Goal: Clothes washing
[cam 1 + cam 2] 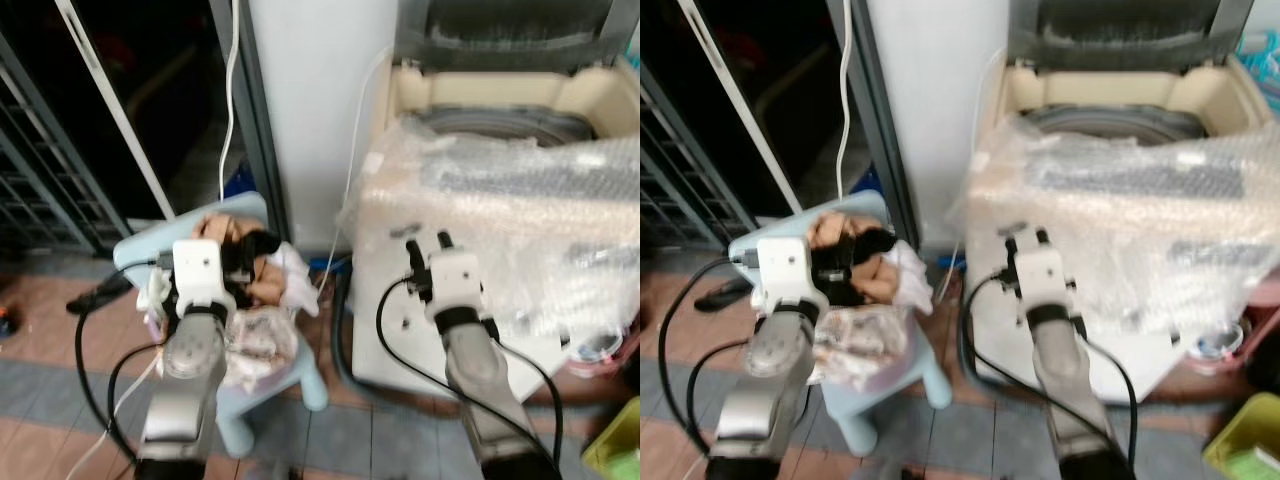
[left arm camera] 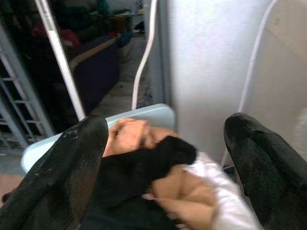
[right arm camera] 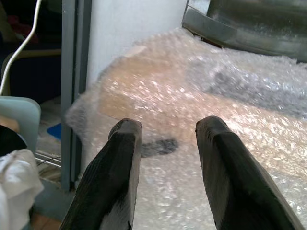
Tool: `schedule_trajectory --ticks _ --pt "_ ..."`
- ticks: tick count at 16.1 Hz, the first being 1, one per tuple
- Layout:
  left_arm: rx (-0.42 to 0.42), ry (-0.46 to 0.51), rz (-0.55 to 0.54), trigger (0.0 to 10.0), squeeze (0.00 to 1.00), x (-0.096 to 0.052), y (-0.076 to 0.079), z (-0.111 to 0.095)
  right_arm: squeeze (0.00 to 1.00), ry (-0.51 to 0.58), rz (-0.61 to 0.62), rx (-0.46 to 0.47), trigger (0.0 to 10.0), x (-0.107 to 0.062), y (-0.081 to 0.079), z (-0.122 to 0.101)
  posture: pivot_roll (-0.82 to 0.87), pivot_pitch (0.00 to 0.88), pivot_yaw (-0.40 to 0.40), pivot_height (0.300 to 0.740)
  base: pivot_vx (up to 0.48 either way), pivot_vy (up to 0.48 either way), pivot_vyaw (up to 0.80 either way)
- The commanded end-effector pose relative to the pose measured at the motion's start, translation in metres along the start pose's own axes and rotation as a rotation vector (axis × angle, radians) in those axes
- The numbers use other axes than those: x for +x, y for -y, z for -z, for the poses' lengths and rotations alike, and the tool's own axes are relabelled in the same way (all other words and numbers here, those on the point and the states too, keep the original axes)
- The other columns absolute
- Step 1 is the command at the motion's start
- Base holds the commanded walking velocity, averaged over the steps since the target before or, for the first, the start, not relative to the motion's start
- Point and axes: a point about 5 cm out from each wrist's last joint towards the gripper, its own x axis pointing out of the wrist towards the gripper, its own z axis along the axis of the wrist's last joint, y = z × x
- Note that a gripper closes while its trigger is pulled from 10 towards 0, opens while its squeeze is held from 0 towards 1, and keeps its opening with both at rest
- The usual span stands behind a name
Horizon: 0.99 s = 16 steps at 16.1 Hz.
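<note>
A pile of clothes (image 1: 268,280), black, peach and white, lies on a small light-blue chair (image 1: 140,245) at the left. My left gripper (image 1: 242,262) hovers just over the pile with its fingers wide open; in the left wrist view the black garment (image 2: 144,167) sits below and between the fingers (image 2: 72,167). At the right stands a top-loading washing machine (image 1: 480,110) with its lid raised and its front and top draped in bubble wrap (image 1: 520,220). My right gripper (image 1: 427,245) is open and holds nothing in front of the wrapped machine, fingers (image 3: 120,163) pointing at the bubble wrap (image 3: 230,96).
A white pillar (image 1: 320,100) separates chair and washer, with a white cable (image 1: 232,90) hanging beside it. A dark doorway with a metal grille (image 1: 40,180) is at the left, a black slipper (image 1: 95,292) on the tiled floor. A yellow-green bin (image 1: 615,440) sits at the lower right.
</note>
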Motion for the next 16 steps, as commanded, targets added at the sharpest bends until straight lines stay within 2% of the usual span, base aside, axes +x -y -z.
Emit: schedule_trajectory --ticks 1,2,4,6,8,9,10,13,16 --pt "-0.004 0.011 -0.002 10.0 0.00 0.003 -0.003 -0.001 0.00 0.038 -0.028 -0.043 10.0 0.004 -0.009 -0.006 -0.04 0.000 0.088 0.740 0.000 0.000 0.00" --pt "-0.020 0.018 0.013 10.0 0.00 0.003 -0.002 -0.001 0.00 0.036 -0.043 -0.122 10.0 0.006 -0.014 -0.006 -0.04 0.000 0.087 0.740 0.000 0.000 0.00" --pt "0.000 0.022 0.007 10.0 0.00 0.003 -0.002 -0.001 0.00 0.022 -0.082 -0.134 10.0 0.007 -0.018 -0.005 -0.04 0.000 0.081 0.740 0.000 0.000 0.00" --pt "0.020 0.026 -0.043 10.0 0.00 0.002 -0.009 0.000 0.00 -0.039 -0.018 -0.019 10.0 0.011 -0.007 -0.005 -0.04 0.000 0.070 0.740 0.000 0.000 0.00" --pt "0.031 0.043 -0.051 10.0 0.00 0.002 -0.013 -0.001 0.00 -0.124 -0.028 0.081 10.0 0.012 -0.002 -0.002 -0.04 0.000 0.063 0.740 0.000 0.000 0.00" --pt "0.027 0.042 -0.054 10.0 0.00 0.002 -0.014 -0.001 0.00 -0.122 -0.059 0.134 10.0 0.013 -0.003 -0.005 -0.04 0.000 0.061 0.740 0.000 0.000 0.00" --pt "0.026 0.041 -0.063 10.0 0.00 0.003 -0.014 -0.001 0.00 -0.072 -0.092 0.161 10.0 0.018 -0.003 -0.013 -0.04 0.000 0.061 0.740 0.000 0.000 0.00" --pt "0.040 0.054 -0.066 10.0 0.00 0.002 -0.012 -0.003 0.00 -0.001 -0.153 0.108 10.0 0.027 -0.006 -0.025 -0.03 0.000 0.055 0.740 0.000 0.000 0.78" --pt "0.029 0.051 -0.069 10.0 0.00 -0.002 -0.011 -0.003 0.00 0.032 -0.209 0.153 10.0 0.037 -0.009 -0.040 -0.03 0.000 0.049 0.740 0.000 0.000 0.78"
